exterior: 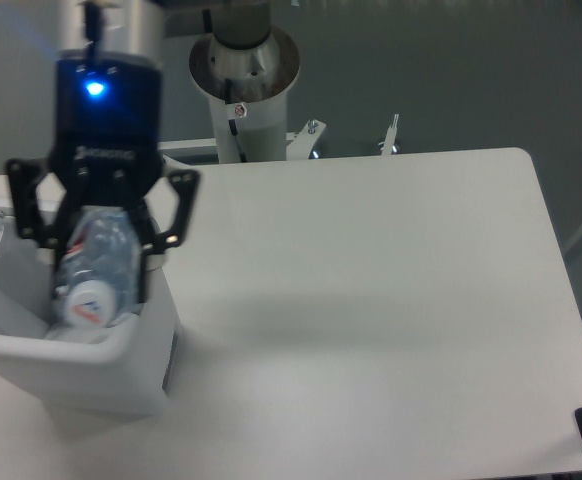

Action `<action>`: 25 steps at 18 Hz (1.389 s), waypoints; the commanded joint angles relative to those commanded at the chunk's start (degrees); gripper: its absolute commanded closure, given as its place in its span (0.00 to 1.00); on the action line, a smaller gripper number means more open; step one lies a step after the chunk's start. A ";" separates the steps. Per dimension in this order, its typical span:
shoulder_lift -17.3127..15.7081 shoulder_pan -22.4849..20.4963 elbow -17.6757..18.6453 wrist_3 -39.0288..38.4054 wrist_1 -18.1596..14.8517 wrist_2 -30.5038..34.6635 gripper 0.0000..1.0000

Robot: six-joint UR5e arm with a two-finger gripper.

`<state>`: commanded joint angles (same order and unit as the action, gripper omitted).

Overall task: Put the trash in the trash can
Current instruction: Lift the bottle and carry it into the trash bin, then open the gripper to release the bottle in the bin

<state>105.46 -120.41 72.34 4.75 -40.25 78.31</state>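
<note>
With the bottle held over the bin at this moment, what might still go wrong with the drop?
1. The crushed bottle hangs near the trash can's right wall, so on release it may clip the rim and bounce onto the table.
2. The gripper sits high above the opening; the bottle might stray as it falls.
3. The crumpled bottle may snag between the jaws.

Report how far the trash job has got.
Done: the table shows no trash lying on it. In hand: the gripper is shut on the crushed bottle, cap down, above the open trash can. Left: release the bottle into the can. The gripper hides the can's inside, so the white packet can't be confirmed there.
</note>
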 joint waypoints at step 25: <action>1.07 -2.52 3.33 0.97 -0.26 0.61 0.00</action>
<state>106.53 -122.93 75.67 5.71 -40.52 78.92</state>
